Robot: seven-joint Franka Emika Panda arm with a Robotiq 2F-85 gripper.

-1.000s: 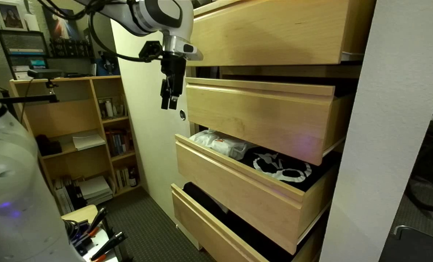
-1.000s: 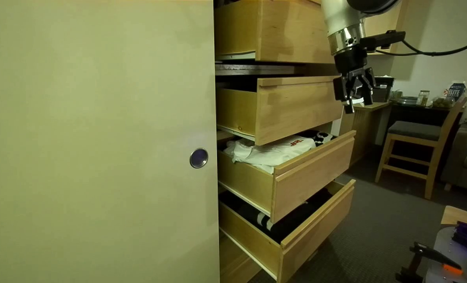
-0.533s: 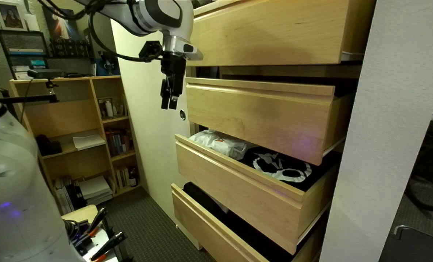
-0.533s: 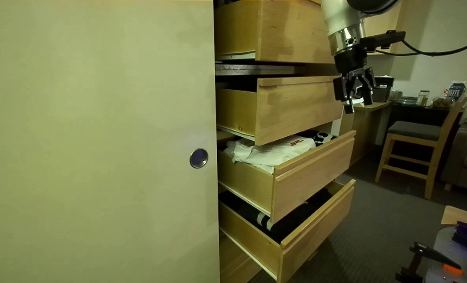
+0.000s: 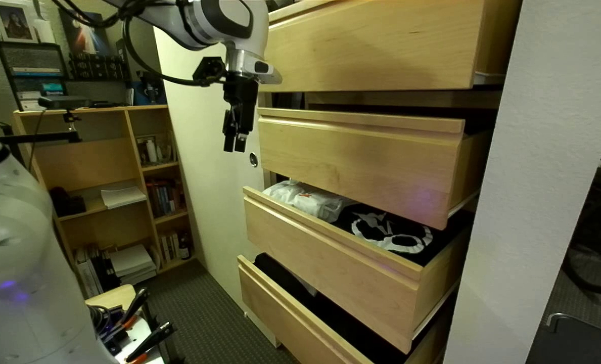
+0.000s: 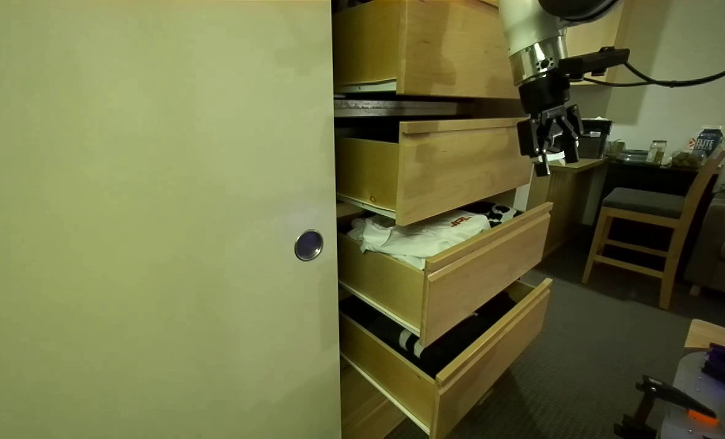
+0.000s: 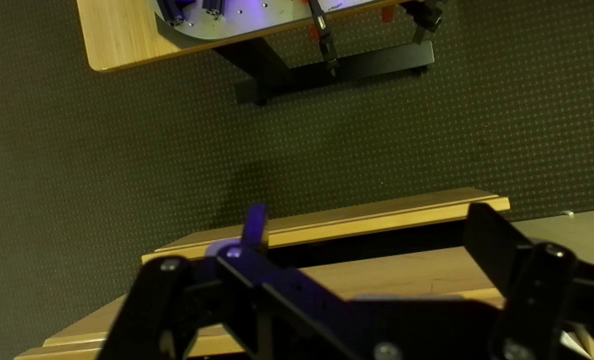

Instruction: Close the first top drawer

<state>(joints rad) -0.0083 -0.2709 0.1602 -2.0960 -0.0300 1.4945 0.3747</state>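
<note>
Top drawer (image 5: 376, 48) is the highest of 4, at 12 o'clock above the 2nd drawer (image 5: 356, 159), and it sticks well out, a side panel showing in both exterior views. What lies inside it I can't see. As I judge it, no part of the closing is done: all 4 stand open, and the whole push home is left. The gripper (image 5: 235, 145) hangs nose-down near the fronts, holding nothing, its fingers (image 7: 494, 245) spread wide. In an exterior view the front to be pushed lies at 2 o'clock from it. The tips look lower than that front's bottom edge, more on a level with the 2nd drawer, and I make out no contact.

Room to move is mostly outward: in the wrist view carpet (image 7: 351, 150) stretches toward the table (image 7: 117, 35) at 11 o'clock. Sideways it looks tighter, with the wall (image 5: 538, 167) near the drawer at 3 o'clock in an exterior view and the door (image 6: 155, 219) at 9 o'clock in an exterior view. Below, toward 6 o'clock, the 3rd drawer (image 6: 487, 277) and bottom drawer (image 6: 493, 366) jut further out. I'd guess the next move calls for a lift; coming in low, the tips could knock the 2nd drawer's top edge or shove the wrong drawer in.
</note>
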